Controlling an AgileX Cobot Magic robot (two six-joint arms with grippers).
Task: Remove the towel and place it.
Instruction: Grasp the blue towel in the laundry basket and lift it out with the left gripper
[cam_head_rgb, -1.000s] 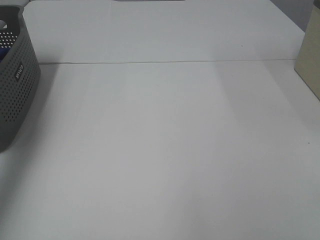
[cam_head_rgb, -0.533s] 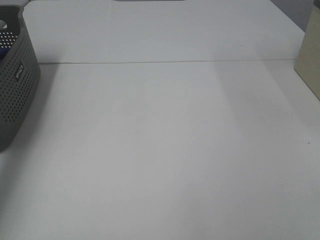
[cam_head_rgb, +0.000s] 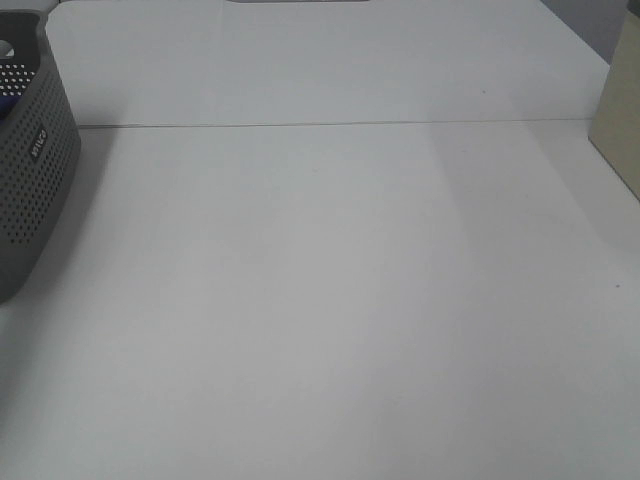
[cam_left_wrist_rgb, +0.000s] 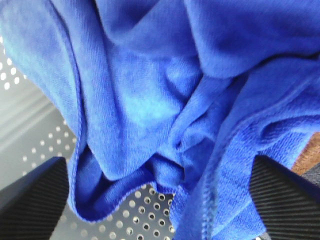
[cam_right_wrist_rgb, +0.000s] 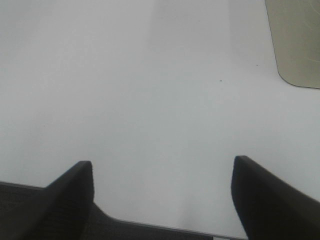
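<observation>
**Blue towel (cam_left_wrist_rgb: 150, 100) bunched inside the grey basket (cam_head_rgb: 35, 190)**

In the high view, the perforated grey basket is seen at the 9 o'clock edge of the white desk (cam_head_rgb: 330, 300), cut off by the frame. Only a sliver of blue is visible through its rim opening, towards 10 o'clock. The towel is shown clearly by the left wrist camera. It lies crumpled in deep folds against the basket's dotted wall and floor, with a stitched hem running along one fold. No tag can be made out.

The left tool (cam_left_wrist_rgb: 157, 167) is lowered into the basket. Its two dark ribbed fingers (cam_left_wrist_rgb: 32, 200) are spread wide, one on each side of the heap. Cloth lies in the gap between them, but it is not seen to be pinched by either pad.

The middle of the desk is crossed from 9 o'clock to 3 o'clock by a thin seam (cam_head_rgb: 330, 124) in its far half.

The right tool (cam_right_wrist_rgb: 162, 170) is held above bare desktop, well away from the basket. Its fingers are spread apart and nothing is held between them. A beige box (cam_head_rgb: 620, 110) stands at the 2 o'clock edge of the desk, and a rounded corner of it is caught by the right wrist camera.
</observation>
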